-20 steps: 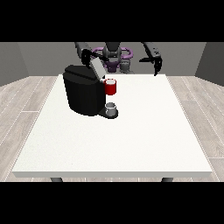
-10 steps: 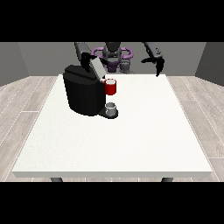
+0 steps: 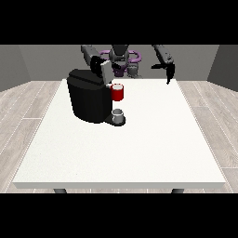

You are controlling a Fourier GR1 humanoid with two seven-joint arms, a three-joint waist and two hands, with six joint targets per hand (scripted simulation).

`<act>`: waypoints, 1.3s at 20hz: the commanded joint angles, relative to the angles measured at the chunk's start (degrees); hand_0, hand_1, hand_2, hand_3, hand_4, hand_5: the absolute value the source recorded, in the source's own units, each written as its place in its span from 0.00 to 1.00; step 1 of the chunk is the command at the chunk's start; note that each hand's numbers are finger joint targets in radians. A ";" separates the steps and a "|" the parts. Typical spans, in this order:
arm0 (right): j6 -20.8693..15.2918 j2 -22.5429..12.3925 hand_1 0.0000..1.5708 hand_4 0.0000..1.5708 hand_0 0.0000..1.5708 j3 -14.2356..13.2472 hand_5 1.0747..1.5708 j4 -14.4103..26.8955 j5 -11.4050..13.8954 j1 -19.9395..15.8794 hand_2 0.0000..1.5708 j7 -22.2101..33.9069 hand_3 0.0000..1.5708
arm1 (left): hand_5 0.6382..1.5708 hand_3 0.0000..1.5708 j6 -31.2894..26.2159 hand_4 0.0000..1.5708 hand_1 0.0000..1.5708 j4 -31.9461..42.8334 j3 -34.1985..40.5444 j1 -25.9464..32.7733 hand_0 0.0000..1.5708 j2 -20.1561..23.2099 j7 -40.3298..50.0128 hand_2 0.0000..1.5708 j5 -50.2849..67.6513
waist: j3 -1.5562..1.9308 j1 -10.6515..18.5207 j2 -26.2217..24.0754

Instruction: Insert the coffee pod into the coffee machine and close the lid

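Front view: black coffee machine stands on the tabletop toward its far left corner, a red thing at the machine on its right face. Below it, on the machine's base, sits a small grey thing; cannot tell whether it is the pod, so the pod's place is not plain here. Hand at the view's left is over the machine's top, near a pale raised flap, probably the lid; finger state cannot be told. Hand at the view's right hangs above the far right edge, fingers pointing down and relaxed, holding nothing. Judgement: a pod would be light, stiff, smooth-walled and small, best pinched across its sides near the rim.
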 commanded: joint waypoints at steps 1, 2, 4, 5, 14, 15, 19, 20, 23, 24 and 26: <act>-1.00 1.76 0.00 0.28 0.00 2.53 1.00 3.37 2.62 0.25 0.00 -2.46 0.00 | 1.00 0.00 -0.65 0.23 0.00 0.73 1.66 -3.19 0.00 1.08 3.10 0.00 2.44 | 0.23 0.25 1.72; -2.64 2.74 0.00 0.29 0.00 3.54 1.00 2.75 3.82 -2.57 0.00 -0.26 0.00 | 1.00 0.00 0.12 0.23 0.00 2.53 0.64 -2.84 0.00 0.46 -0.23 0.00 0.62 | 0.21 0.79 2.61; -2.00 1.29 0.00 0.23 0.00 3.49 1.00 2.81 4.06 -5.09 0.00 3.97 0.00 | 1.00 0.00 -0.81 0.22 0.00 1.58 -0.40 -1.67 0.00 1.22 1.76 0.00 -0.07 | 0.21 2.66 0.24; -3.01 3.33 0.00 0.27 0.00 4.58 1.00 1.89 4.27 -4.36 0.00 0.15 0.00 | 1.00 0.00 -1.52 0.22 0.00 3.84 1.94 -5.43 0.00 1.93 0.60 0.00 2.32 | 0.20 1.06 3.93; -2.59 2.06 0.00 0.24 0.00 7.24 1.00 3.07 7.72 -9.27 0.00 4.60 0.00 | 1.00 0.00 -2.46 0.25 0.00 6.89 2.50 -4.76 0.00 4.00 -2.49 0.00 1.84 | 0.21 1.88 2.96; -5.23 3.60 0.00 0.27 0.00 8.92 1.00 4.52 10.43 -10.13 0.00 6.79 0.00 | 1.00 0.00 -2.06 0.25 0.00 5.63 0.14 -4.06 0.00 1.26 0.26 0.00 1.32 | 0.21 3.75 1.22; -3.64 4.06 0.00 0.23 0.00 7.42 1.00 3.84 9.10 -16.49 0.00 6.63 0.00 | 1.00 0.00 -3.13 0.23 0.00 9.98 1.98 -5.67 0.00 3.39 -5.40 0.00 1.74 | 0.20 2.90 4.49; -5.54 4.40 0.00 0.22 0.00 8.60 1.00 4.26 8.67 -16.04 0.00 5.54 0.00 | 1.00 0.00 -2.44 0.23 0.00 10.71 2.32 -7.67 0.00 3.81 -4.07 0.00 1.71 | 0.21 2.95 5.16; -5.50 4.43 0.00 0.26 0.00 9.87 1.00 5.05 6.91 -14.13 0.00 4.08 0.00 | 1.00 0.00 -3.78 0.24 0.00 9.99 1.51 -5.92 0.00 4.08 -3.22 0.00 1.85 | 0.22 4.27 2.36; -3.41 4.44 0.00 0.24 0.00 11.65 1.00 4.63 6.61 -14.62 0.00 6.16 0.00 | 1.00 0.00 -2.32 0.25 0.00 11.98 1.00 -6.42 0.00 3.03 -3.62 0.00 0.83 | 0.21 2.52 1.80; -3.89 4.45 0.00 0.25 0.00 10.09 1.00 6.75 6.21 -15.10 0.00 2.50 0.00 | 1.00 0.00 -3.75 0.20 0.00 10.26 1.49 -7.36 0.00 4.21 -4.49 0.00 1.85 | 0.22 4.58 4.56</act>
